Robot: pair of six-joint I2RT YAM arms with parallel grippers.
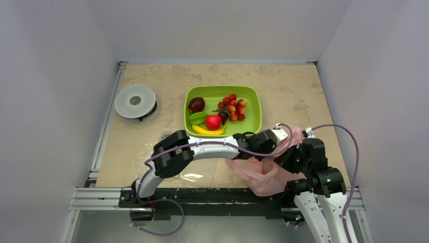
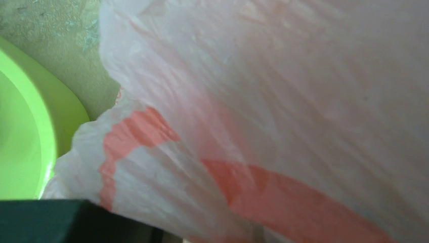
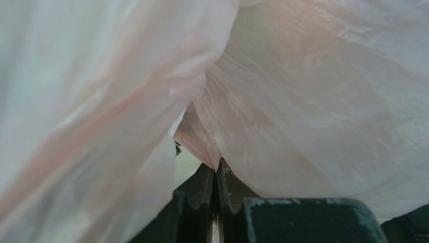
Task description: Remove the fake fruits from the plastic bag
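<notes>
Pink bag point(image 1: 263, 174) — thin crinkly film, bunched. Right gripper point(image 3: 217, 174) jaws clamped on bag fold; left gripper point(image 1: 287, 137) jaws — cannot tell.

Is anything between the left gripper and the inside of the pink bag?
Yes: the plastic bag's own crinkled film fills the left wrist view, with no opening or fruit showing. The right gripper pinches a fold of it.

Beige table point(image 1: 303, 96): green tray point(image 1: 257, 109), white reel point(image 1: 135, 101), pink plastic bag point(image 1: 263, 179)
</notes>
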